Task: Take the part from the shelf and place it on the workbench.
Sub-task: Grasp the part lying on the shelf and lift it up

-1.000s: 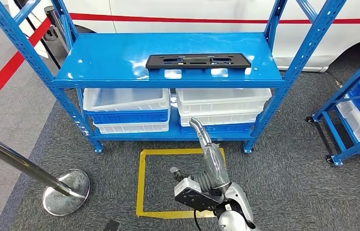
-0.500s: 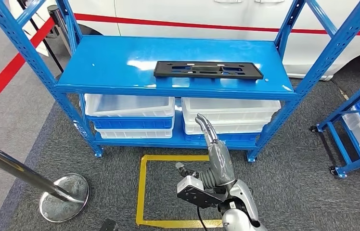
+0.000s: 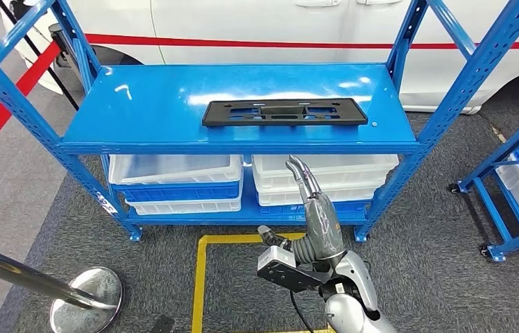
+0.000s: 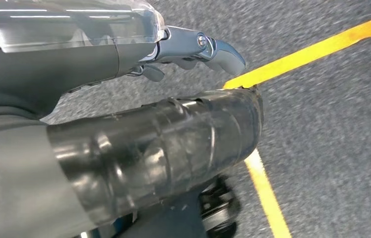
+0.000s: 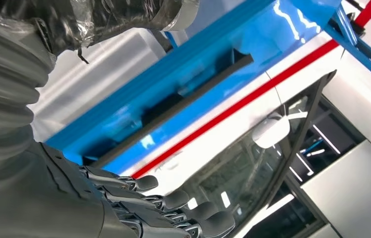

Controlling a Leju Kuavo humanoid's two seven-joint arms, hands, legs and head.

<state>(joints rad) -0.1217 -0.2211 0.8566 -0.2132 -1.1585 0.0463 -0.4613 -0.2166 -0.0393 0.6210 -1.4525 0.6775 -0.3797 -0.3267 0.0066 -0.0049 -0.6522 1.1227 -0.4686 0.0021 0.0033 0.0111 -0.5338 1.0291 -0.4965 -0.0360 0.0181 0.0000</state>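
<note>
The part (image 3: 285, 112), a flat black plate with cutouts, is lying on the blue shelf (image 3: 152, 104), near its front edge. The right hand (image 3: 312, 208) is pointing up below it, fingers (image 5: 173, 201) extended, holding nothing. The left hand (image 4: 193, 47) is open and empty.

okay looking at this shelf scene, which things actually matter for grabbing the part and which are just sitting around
For the job:
- black part, lying flat on the top shelf
- right hand, raised in front of the shelf, holding nothing

Just there:
- white bins on the lower level
- yellow floor marking
- metal post base
- white car behind the shelf
- second blue rack to the right
</note>
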